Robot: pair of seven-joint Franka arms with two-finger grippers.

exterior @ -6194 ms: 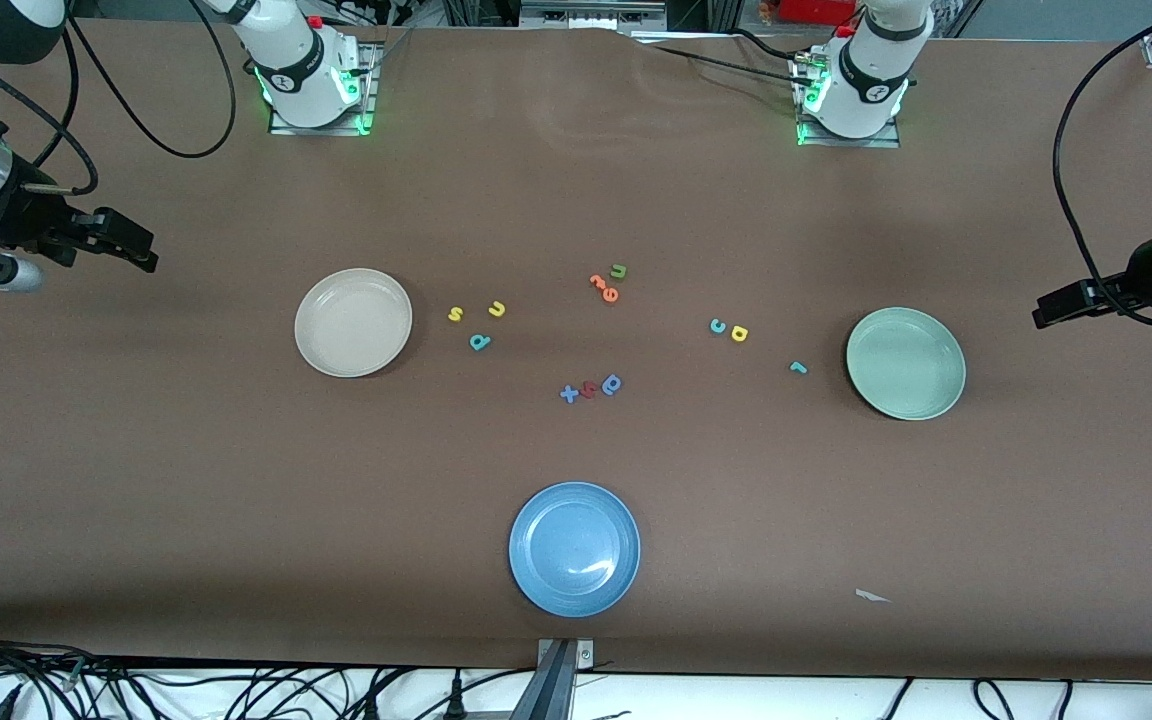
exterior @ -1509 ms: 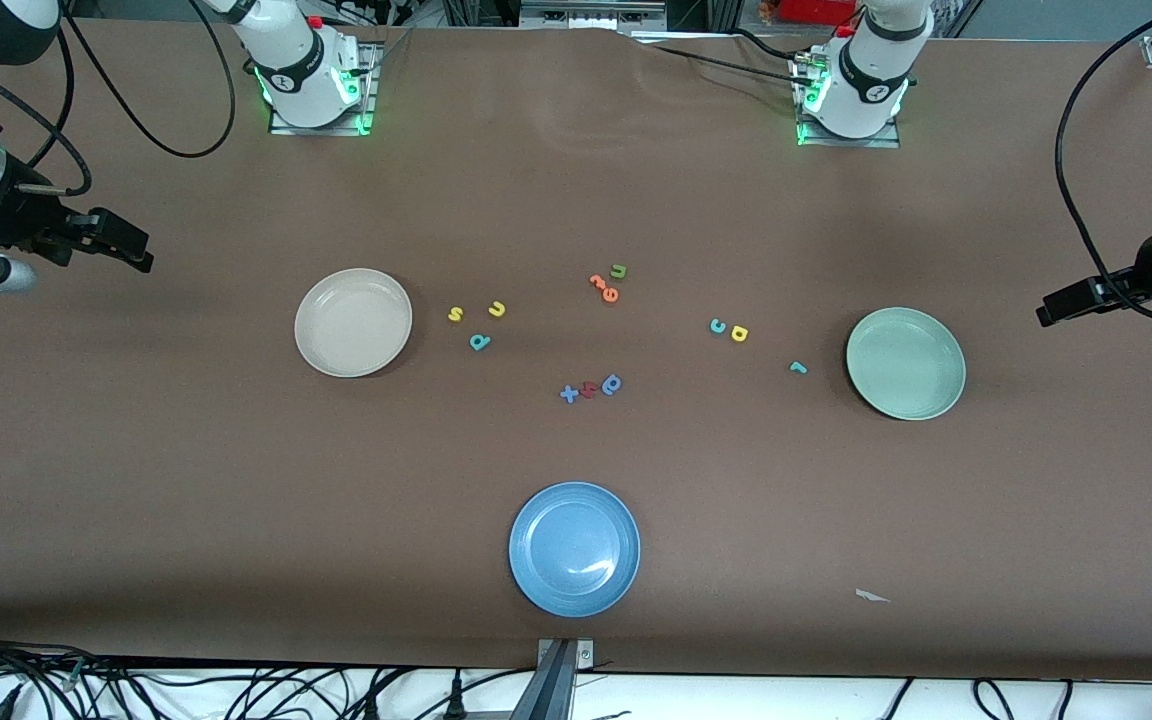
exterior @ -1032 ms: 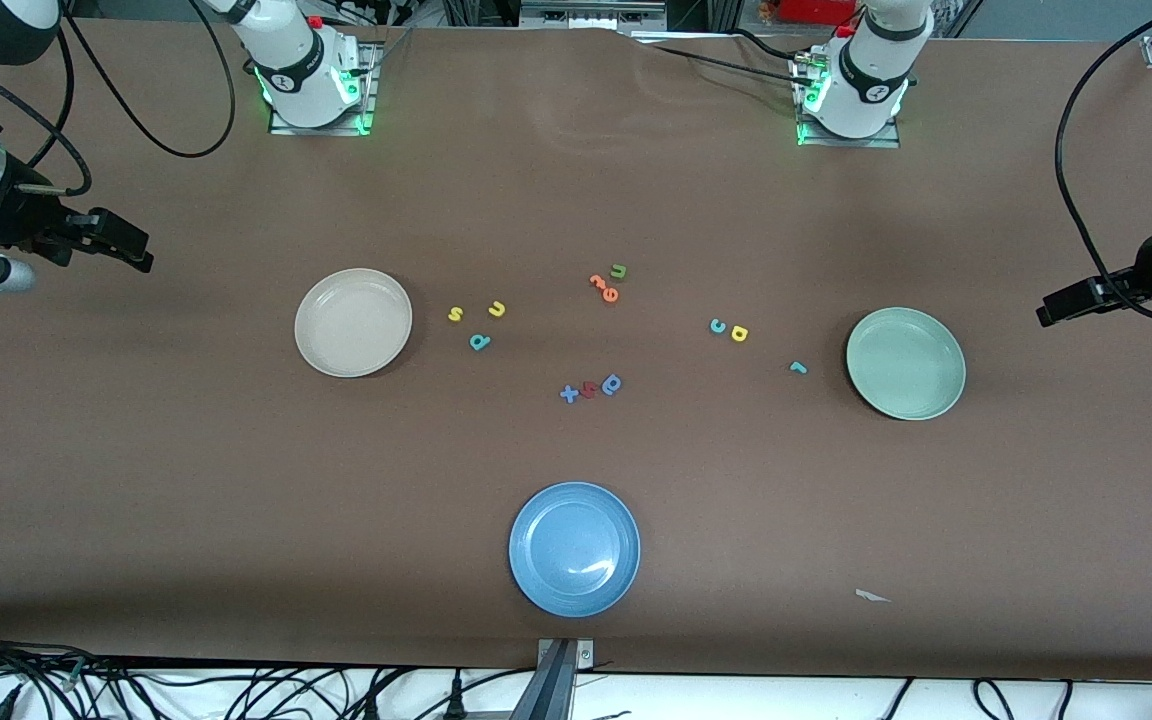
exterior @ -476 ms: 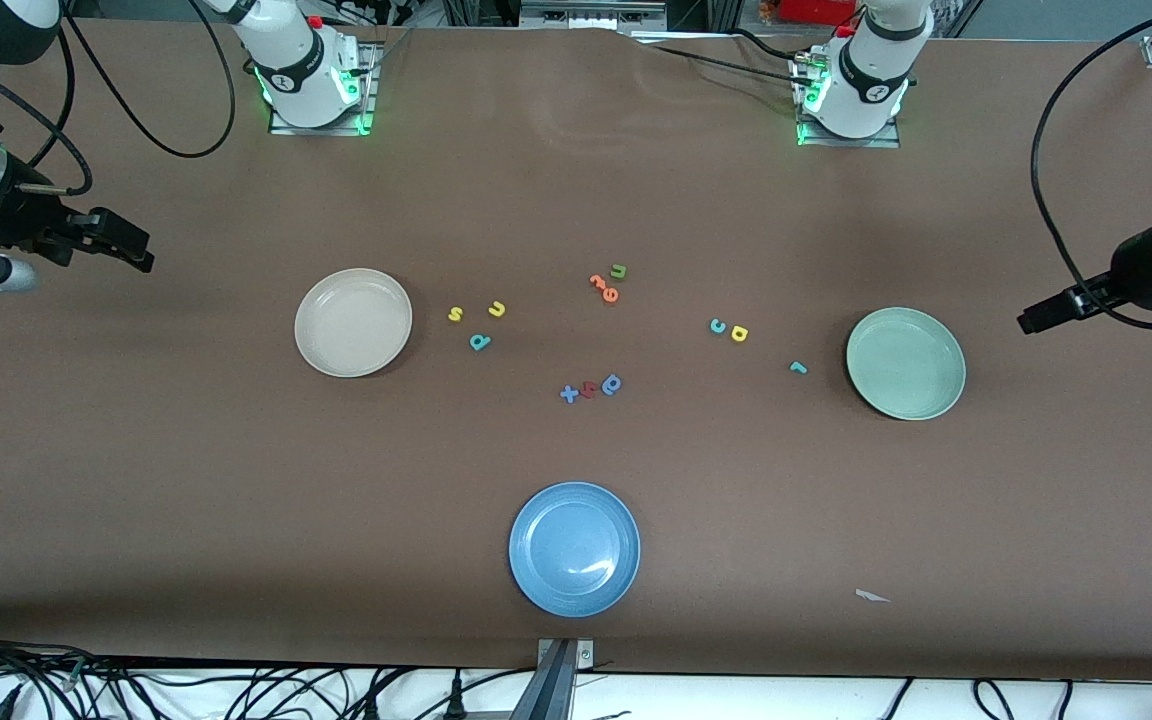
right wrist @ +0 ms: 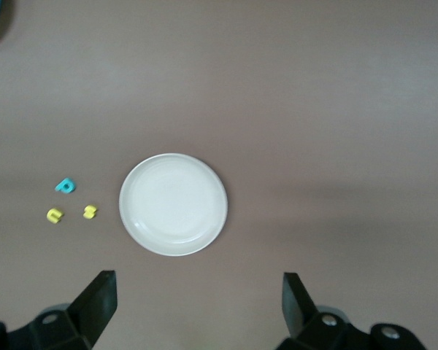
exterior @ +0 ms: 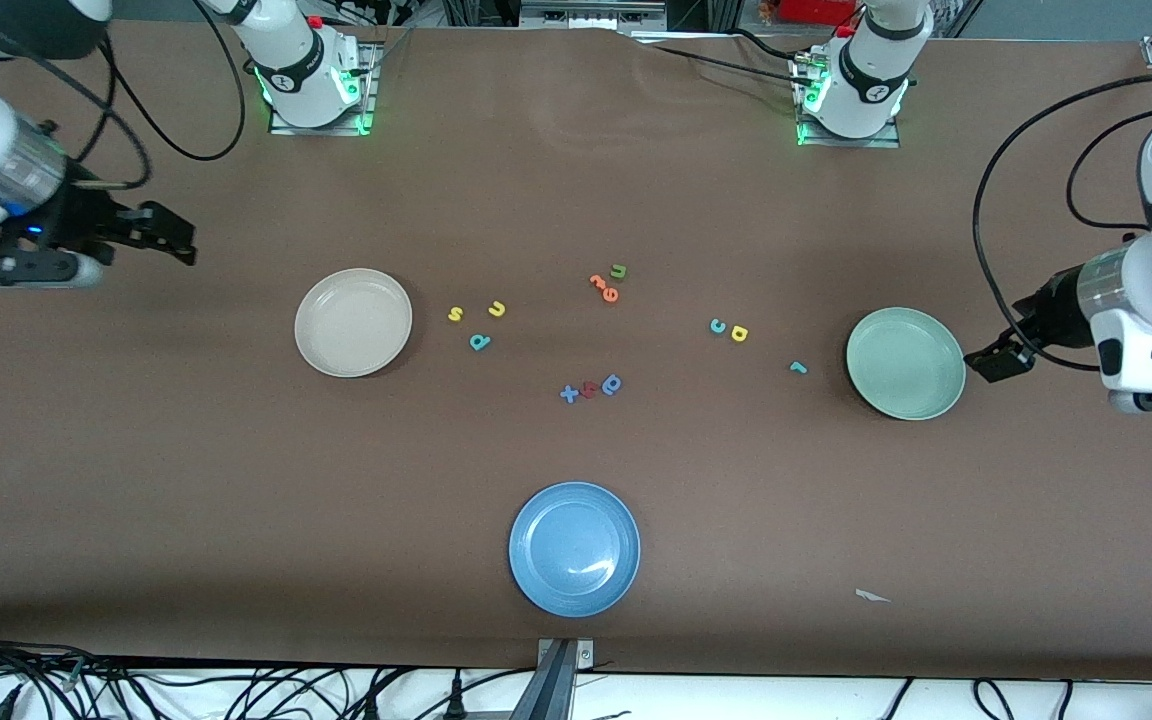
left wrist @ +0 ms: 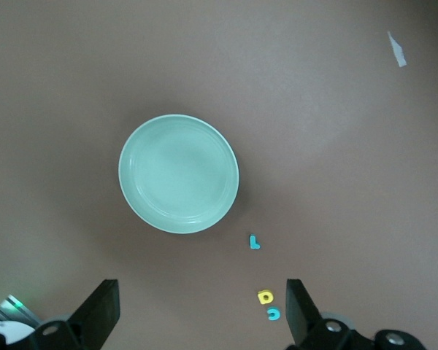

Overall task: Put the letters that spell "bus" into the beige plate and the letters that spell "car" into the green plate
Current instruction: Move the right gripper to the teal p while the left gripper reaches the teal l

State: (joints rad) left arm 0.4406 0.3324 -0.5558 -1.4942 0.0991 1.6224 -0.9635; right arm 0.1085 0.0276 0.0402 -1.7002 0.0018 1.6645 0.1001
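The tiny, light foam letters [exterior: 477, 326] need a soft pinch across their sides; the left gripper [exterior: 994, 362] and right gripper [exterior: 168, 236] hang wide open, holding nothing.

We see a wide tabletop [exterior: 236, 480] covered in plain brown matte sheeting, evenly lit from overhead, with soft shadows. At its six o'clock edge a white strip [exterior: 836, 700] carries tangled black cables [exterior: 136, 690] and a grey metal bracket [exterior: 564, 665]. At four o'clock lies a small white paper scrap [exterior: 871, 596].
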